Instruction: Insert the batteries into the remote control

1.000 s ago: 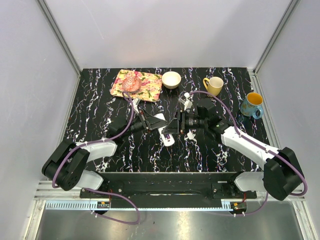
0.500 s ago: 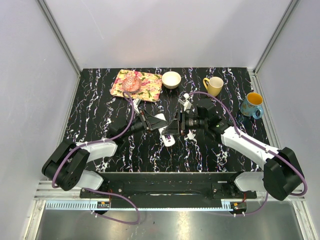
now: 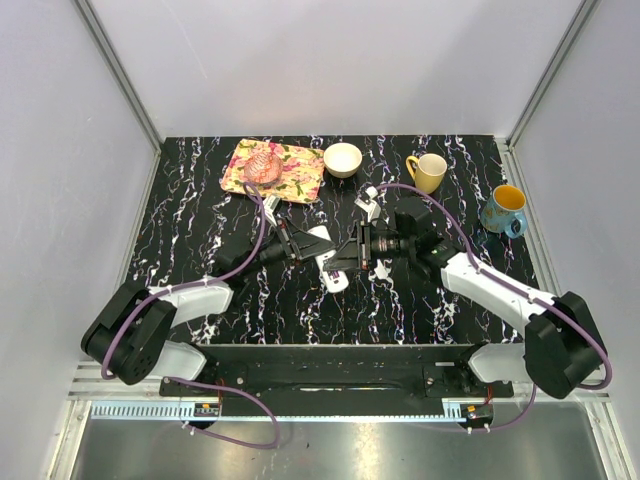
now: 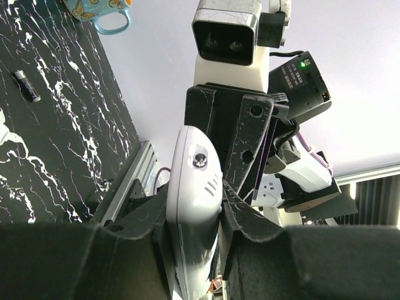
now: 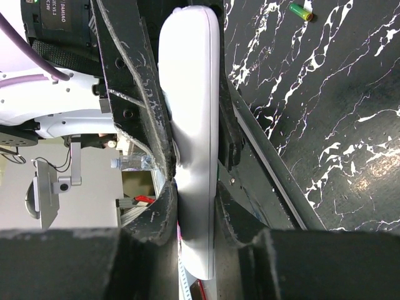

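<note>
The white remote control [image 3: 333, 272] is held up at mid-table between both grippers. My left gripper [image 3: 308, 243] is shut on it; in the left wrist view the remote [image 4: 194, 181] sits clamped between the black fingers [image 4: 250, 219]. My right gripper [image 3: 350, 250] is shut on the same remote from the other side, and the remote [image 5: 190, 94] stands edge-on between its pads in the right wrist view. A dark battery [image 4: 26, 85] lies on the table near the blue mug. A green battery [image 5: 300, 11] lies apart on the table. The remote's slot is partly hidden.
A floral tray [image 3: 275, 168] with a pink thing on it, a cream bowl [image 3: 343, 159] and a yellow mug [image 3: 428, 171] stand along the back. A blue mug [image 3: 503, 209] stands at the right. Walls close in the black marbled table [image 3: 200, 200].
My left gripper keeps its hold on the remote; my right gripper has just closed on it. The right wrist has shifted very slightly to the left; otherwise nothing has visibly moved.
</note>
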`<state>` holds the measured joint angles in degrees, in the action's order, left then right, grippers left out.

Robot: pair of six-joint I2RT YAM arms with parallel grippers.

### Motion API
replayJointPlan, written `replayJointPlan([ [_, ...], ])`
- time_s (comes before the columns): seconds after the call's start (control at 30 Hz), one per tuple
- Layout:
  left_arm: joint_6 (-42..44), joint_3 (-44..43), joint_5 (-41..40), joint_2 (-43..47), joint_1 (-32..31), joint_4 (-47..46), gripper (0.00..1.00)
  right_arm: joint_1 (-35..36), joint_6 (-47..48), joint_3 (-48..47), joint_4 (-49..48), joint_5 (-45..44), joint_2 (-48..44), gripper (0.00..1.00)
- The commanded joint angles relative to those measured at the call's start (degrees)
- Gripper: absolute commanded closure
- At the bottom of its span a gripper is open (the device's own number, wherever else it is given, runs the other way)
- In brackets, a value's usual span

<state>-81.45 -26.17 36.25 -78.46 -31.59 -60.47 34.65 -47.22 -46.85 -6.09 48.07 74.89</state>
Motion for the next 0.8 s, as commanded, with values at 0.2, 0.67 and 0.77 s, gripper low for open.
replayJointPlan([
  [0.2, 2.43, -1.86, -2.32, 2.08, -0.40, -2.74, 1.00, 0.15, -2.26, -0.43, 0.54, -1.40, -1.58, 0.04],
  [0.67, 5.42, 4.37, -5.13, 6.99, 0.66, 3.92, 1.00, -14.53, 17.50, -4.73, 36.21, -42.50, -13.29, 0.09],
  [0.77, 7.71, 6.22, -8.55, 10.68, 0.83, 9.73, 1.00, -14.53, 18.39, -4.22, 39.58, -49.55, -8.89, 0.12],
])
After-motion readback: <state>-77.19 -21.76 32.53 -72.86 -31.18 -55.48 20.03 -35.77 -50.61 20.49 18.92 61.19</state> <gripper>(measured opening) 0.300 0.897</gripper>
